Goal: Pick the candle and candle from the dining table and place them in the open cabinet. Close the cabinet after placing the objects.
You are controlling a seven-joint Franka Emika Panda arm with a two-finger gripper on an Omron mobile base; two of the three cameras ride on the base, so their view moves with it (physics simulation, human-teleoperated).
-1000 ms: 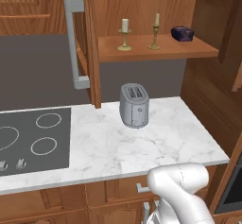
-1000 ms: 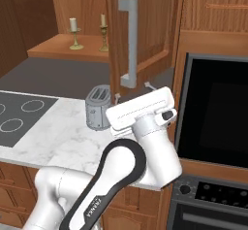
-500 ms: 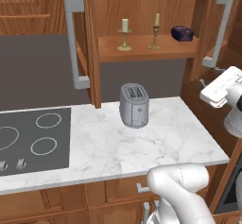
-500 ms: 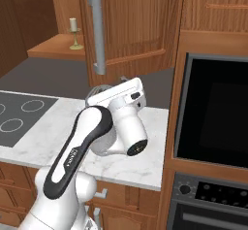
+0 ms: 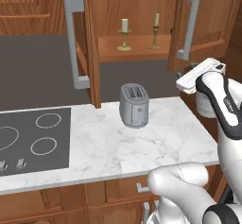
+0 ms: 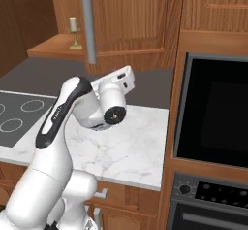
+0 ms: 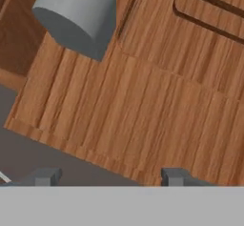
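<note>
While the left cabinet door (image 5: 78,43) stands swung wide at the far left, above the black hob (image 5: 28,140), both candlesticks are already on the cabinet shelf (image 5: 134,53): the thick cream candle (image 5: 125,34) to the left, the thin tapered candle (image 5: 155,30) just right of it, both upright and a little apart. So the placing looks done, and what is left, by my reckoning, is shutting the doors.

Below the shelf a grey toaster (image 5: 134,105) sits on the marble bench (image 5: 156,145). Further right, the right cabinet door (image 5: 203,24) hangs partly swung in, its grey bar handle (image 5: 188,27) facing the room, and the arm's hand is raised against the door's lower edge. From the hand's own camera, the gripper (image 7: 108,177) has its two fingertips (image 7: 174,176) set well apart, with nothing between them, pointed at the door's wood panel near the end of the handle.

I can read no brand, label or writing anywhere except the name FRANKA on the arm.
</note>
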